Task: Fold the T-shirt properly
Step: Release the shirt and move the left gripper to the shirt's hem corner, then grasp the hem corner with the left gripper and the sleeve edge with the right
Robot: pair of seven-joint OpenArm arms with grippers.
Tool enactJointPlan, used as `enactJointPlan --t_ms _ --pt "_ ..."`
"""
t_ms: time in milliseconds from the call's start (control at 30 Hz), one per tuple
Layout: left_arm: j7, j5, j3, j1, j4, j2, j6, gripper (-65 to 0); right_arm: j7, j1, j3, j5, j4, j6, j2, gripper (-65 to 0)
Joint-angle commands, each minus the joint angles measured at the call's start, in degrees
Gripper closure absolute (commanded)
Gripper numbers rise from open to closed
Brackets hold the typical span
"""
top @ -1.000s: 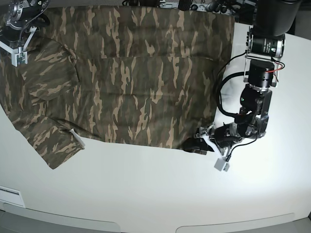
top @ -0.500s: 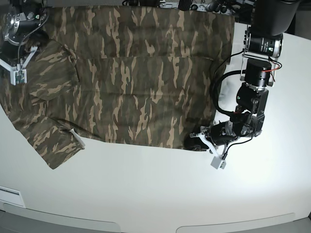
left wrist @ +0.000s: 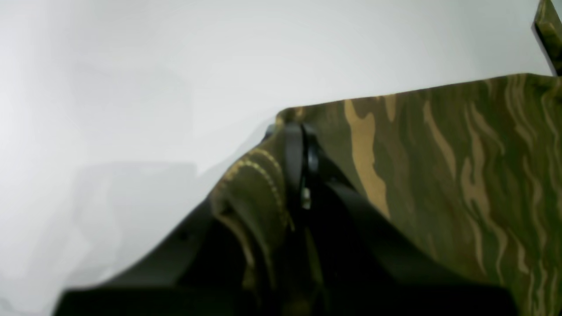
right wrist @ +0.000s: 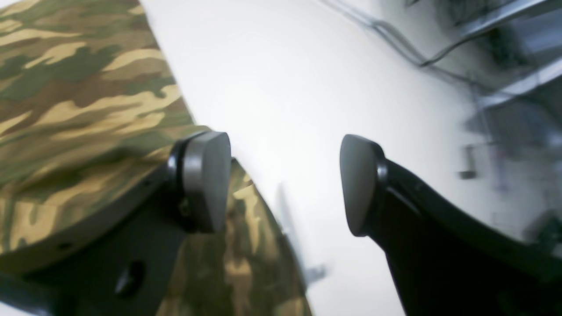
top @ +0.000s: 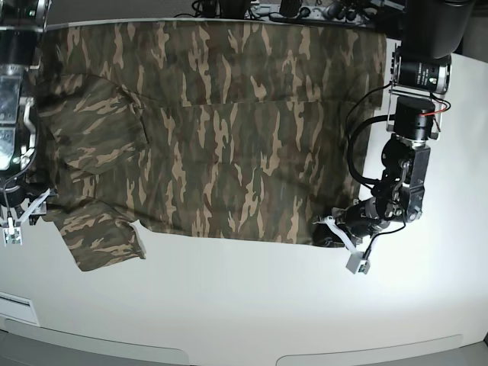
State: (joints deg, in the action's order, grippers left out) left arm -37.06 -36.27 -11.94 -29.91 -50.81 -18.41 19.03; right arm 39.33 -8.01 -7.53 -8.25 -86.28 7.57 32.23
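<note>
The camouflage T-shirt point(top: 221, 130) lies spread flat on the white table point(top: 244, 305), its hem toward the base view's right and its sleeves toward the left. My left gripper point(top: 329, 231) is shut on the shirt's near hem corner. In the left wrist view point(left wrist: 298, 145) the stitched hem point(left wrist: 254, 184) is bunched between the closed jaws. My right gripper point(top: 21, 216) is open at the shirt's left edge, beside the near sleeve point(top: 103, 236). In the right wrist view point(right wrist: 281, 182) one finger point(right wrist: 204, 180) hangs over camouflage cloth point(right wrist: 79, 87), the other over bare table.
Cables and equipment point(top: 305, 9) line the table's back edge, and cables also show in the right wrist view point(right wrist: 395, 44). A white panel point(top: 15, 309) sits at the front left. The left arm's cable loop point(top: 354, 152) hangs beside the hem.
My right arm has swung from the back left corner down to the near sleeve. My left gripper, now closed on the hem corner, has shifted right, and the shirt has slid right with it.
</note>
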Motion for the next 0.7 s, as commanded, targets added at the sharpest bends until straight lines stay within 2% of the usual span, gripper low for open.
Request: enactJointPlan --t_ms 0,67,133,233,367,467,600,667 --pt "-5.22 5.38 -0.26 0.35 0.68 -0.98 -3.19 0.0 -1.66 -4.13 -0.39 -2.12 2.67 1.92 1.31 -40.9" --pt "-5.20 5.40 -0.26 0.35 0.68 -0.96 -3.19 0.0 -2.32 -9.62 -0.39 -6.93 10.12 7.39 1.29 -40.6" --pt "-5.18 5.38 -0.26 0.37 0.68 -0.94 -3.19 0.0 -2.27 -14.95 -0.39 -11.43 17.44 11.52 1.29 -40.6" --pt "-5.18 5.40 -0.26 0.35 0.68 -0.94 -3.19 0.0 -2.32 -21.66 -0.39 -14.97 27.85 14.82 1.27 -40.4" --pt "-5.18 5.25 -0.26 0.35 0.68 -0.92 -3.19 0.0 -2.32 -28.02 -0.39 -17.31 39.91 16.61 1.07 -40.3" --pt "-5.18 4.26 -0.26 0.35 0.68 -0.92 -3.17 0.0 -2.78 -30.67 -0.39 -17.31 46.51 16.44 0.94 -40.2" --pt "-5.20 4.28 -0.26 0.35 0.68 -0.90 -1.38 0.0 -2.86 -30.56 -0.39 -17.25 49.31 14.73 0.63 -40.3" --pt "-5.25 4.28 -0.26 0.35 0.68 -0.90 -0.61 0.0 -1.99 -29.83 -0.39 -16.92 49.44 12.59 0.52 -40.2"
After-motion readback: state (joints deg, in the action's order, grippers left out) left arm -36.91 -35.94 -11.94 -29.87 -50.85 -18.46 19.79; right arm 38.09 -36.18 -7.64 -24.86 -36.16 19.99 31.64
